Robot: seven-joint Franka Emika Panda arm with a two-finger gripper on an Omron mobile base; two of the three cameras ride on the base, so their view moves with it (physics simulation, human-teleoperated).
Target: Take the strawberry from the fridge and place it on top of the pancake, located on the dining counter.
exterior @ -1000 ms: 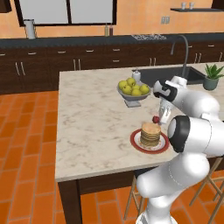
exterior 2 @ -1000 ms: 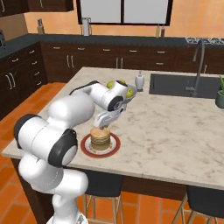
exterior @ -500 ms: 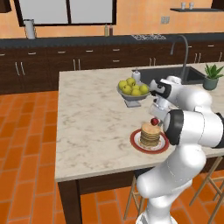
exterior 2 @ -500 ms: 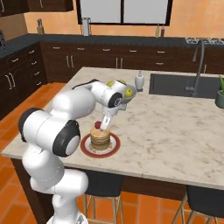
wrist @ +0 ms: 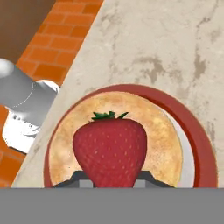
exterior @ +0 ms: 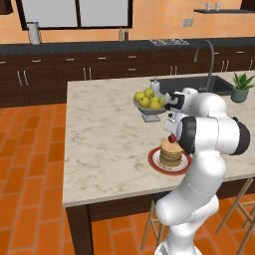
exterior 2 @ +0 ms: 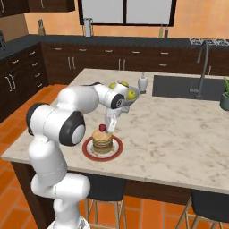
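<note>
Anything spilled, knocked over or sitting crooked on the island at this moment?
Nothing stands out. The strawberry sits between the gripper fingers right over the pancake, whether touching cannot be told. The stack sits square on its red-rimmed plate, and the fruit bowl stands upright on the dining counter.

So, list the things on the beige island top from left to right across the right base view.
Tan pancake stack on its red-rimmed white plate → fruit bowl → small white bottle → dark inset sink → curved grey tap → green potted plant.
</note>
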